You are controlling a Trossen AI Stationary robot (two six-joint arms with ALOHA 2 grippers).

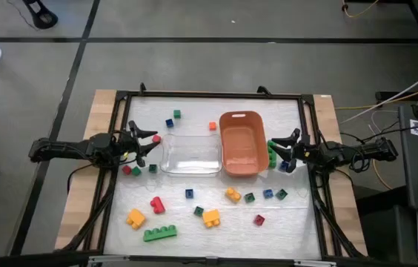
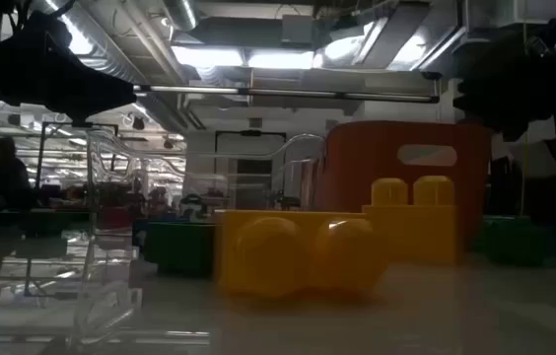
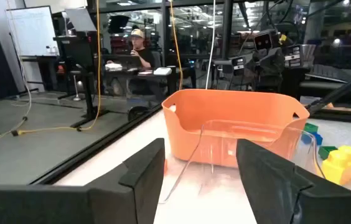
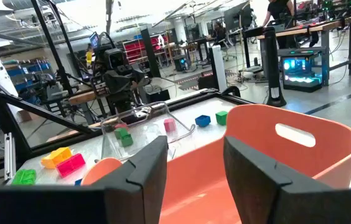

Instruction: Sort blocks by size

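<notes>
Both claws stand open and hold nothing: the left gripper hangs at the left end of the clear plastic tray, its fingers spread wide in the left wrist view, and the right gripper sits just beside the right wall of the orange bin, its fingers likewise parted. Tray and bin sit side by side at the middle of the white table, and neither shows a block inside from above. Loose blocks lie scattered: three yellow bricks, at the front left, front centre and near the bin's front corner; one long green brick at the front; two red ones, plus a red and green pair by the left claw; a blue and green cube behind the tray; and one small orange cube. Several tiny dark cubes before the bin are hard to tell in colour. A green brick between bin and right claw is partly hidden by the fingers. From table height a yellow brick fills the middle, blocking much behind it.
</notes>
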